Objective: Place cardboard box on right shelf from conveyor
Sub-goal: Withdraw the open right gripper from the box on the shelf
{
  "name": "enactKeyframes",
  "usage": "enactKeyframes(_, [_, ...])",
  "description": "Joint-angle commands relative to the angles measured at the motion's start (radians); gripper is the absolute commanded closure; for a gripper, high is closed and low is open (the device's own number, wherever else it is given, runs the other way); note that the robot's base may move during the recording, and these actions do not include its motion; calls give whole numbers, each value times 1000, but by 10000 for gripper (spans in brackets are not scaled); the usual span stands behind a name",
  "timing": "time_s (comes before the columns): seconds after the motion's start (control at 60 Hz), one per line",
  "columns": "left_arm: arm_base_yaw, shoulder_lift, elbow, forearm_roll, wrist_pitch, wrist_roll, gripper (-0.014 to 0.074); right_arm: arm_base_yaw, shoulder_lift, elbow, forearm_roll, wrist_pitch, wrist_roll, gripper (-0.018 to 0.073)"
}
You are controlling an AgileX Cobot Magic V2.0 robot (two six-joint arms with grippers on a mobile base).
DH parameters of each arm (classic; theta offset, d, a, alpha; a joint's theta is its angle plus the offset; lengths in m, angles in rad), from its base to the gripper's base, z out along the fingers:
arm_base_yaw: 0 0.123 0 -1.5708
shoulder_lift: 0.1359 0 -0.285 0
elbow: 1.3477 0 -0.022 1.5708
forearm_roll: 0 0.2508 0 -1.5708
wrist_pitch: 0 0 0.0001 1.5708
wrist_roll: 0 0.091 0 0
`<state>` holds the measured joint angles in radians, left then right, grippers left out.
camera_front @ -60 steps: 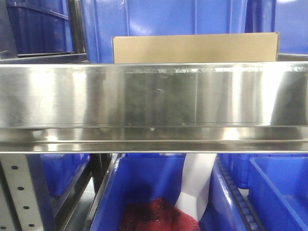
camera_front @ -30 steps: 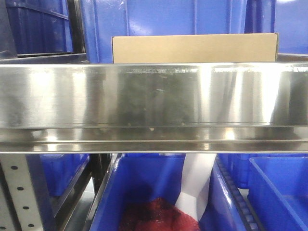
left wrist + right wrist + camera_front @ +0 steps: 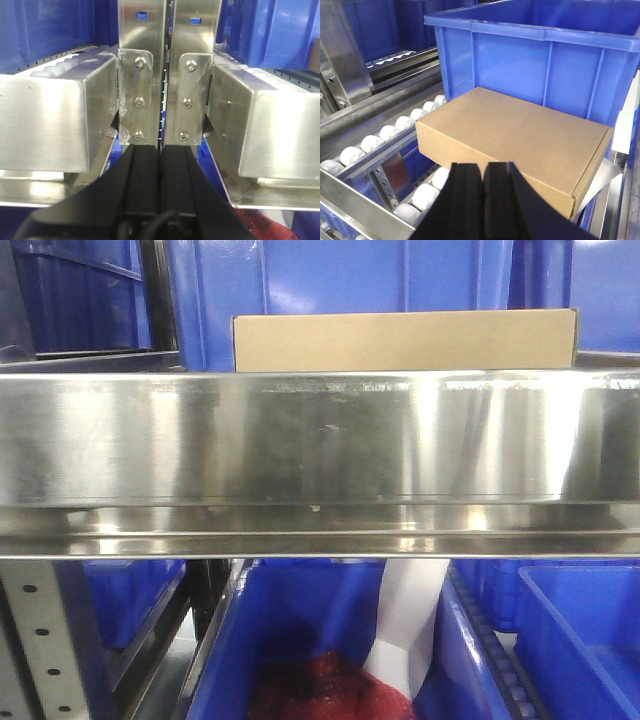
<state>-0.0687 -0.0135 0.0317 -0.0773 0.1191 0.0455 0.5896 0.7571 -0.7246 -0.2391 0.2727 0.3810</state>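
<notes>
The tan cardboard box [image 3: 405, 340] lies on the right shelf, behind its shiny steel front rail [image 3: 320, 440]. In the right wrist view the cardboard box [image 3: 520, 132] rests flat on the shelf's white rollers [image 3: 385, 132], its far side against a blue bin [image 3: 540, 60]. My right gripper [image 3: 483, 167] is shut with nothing in it, its tips just in front of the box's near side; contact cannot be told. My left gripper [image 3: 160, 150] is shut and empty, pointing at two bolted steel brackets [image 3: 137, 100]. The conveyor is in view.
Blue plastic bins [image 3: 330, 280] stand behind the box, and more blue bins [image 3: 580, 640] sit under the shelf, one holding red material [image 3: 320, 690]. A perforated grey upright [image 3: 40, 640] is at lower left. Steel shelf rails [image 3: 50, 120] flank the left gripper.
Only the reflections on the steel rail have shifted slightly. The cardboard box stays in the same place on the shelf.
</notes>
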Motion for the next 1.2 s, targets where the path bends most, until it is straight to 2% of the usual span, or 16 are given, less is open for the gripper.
enactKeyframes(0.0, [-5,-13,10,-6,-86,0,713,-3,-10,-28,-19,-99,-9,503])
enactKeyframes(0.067, [-5,-13,10,-6,-86,0,713,-8,-12,-27,1,-98,-43,503])
enactKeyframes(0.167, [-5,-13,10,-6,-86,0,712,-40,-40,-19,101,-85,-173,503])
enactKeyframes(0.283, [-5,-13,10,-6,-86,0,713,-126,-127,36,250,-87,-335,503])
enactKeyframes(0.367, [-5,-13,10,-6,-86,0,713,-196,-210,93,298,-93,-388,503])
enactKeyframes(0.567, [-5,-13,10,-6,-86,0,713,-384,-440,302,303,-122,-397,503])
enactKeyframes(0.75, [-5,-13,10,-6,-86,0,712,-513,-649,492,303,-153,-397,503])
enactKeyframes(1.0, [-5,-13,10,-6,-86,0,713,-598,-781,683,316,-237,-393,503])
enactKeyframes(1.183, [-5,-13,10,-6,-86,0,713,-610,-786,750,316,-286,-392,503])
